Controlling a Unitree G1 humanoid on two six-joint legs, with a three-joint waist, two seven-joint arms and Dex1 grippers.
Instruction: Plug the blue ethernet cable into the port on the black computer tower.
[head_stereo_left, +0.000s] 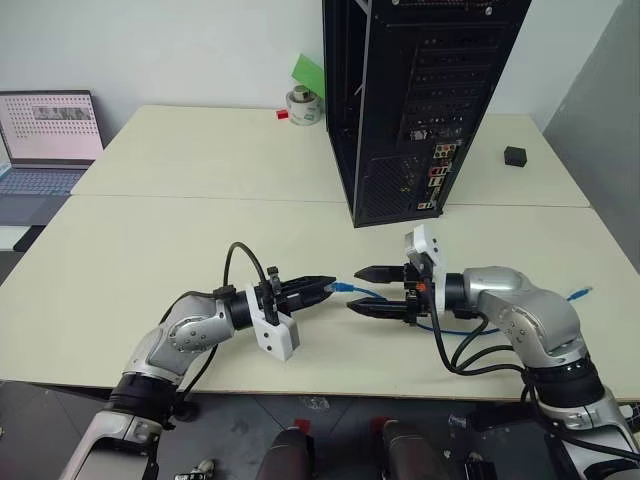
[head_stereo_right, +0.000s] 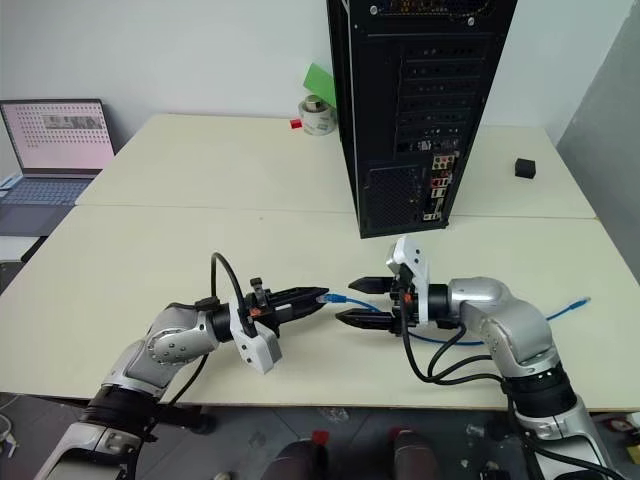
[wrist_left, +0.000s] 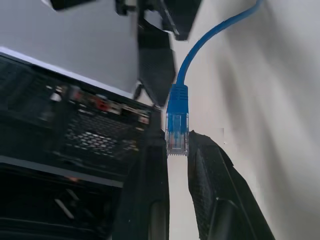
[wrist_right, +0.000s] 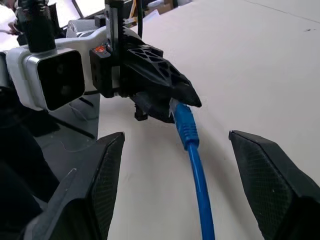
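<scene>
Pale tables (head_stereo_left: 150, 250) fill your view, with the tower (head_stereo_left: 420, 100) standing upright at the back.

Your tower's rear panel of vents and ports faces the arms. In front of it, above the near table, your two grippers point at each other. Your left gripper (head_stereo_left: 328, 286) is clamped on the plug end of the cable (head_stereo_left: 352, 291). Your right gripper (head_stereo_left: 366, 290) has its fingers apart, one either side of the cable without touching it. The cable trails right across the table, its far plug lying near the right edge.

Bright, even indoor light, soft shadows; left wrist view blurred up close
</scene>
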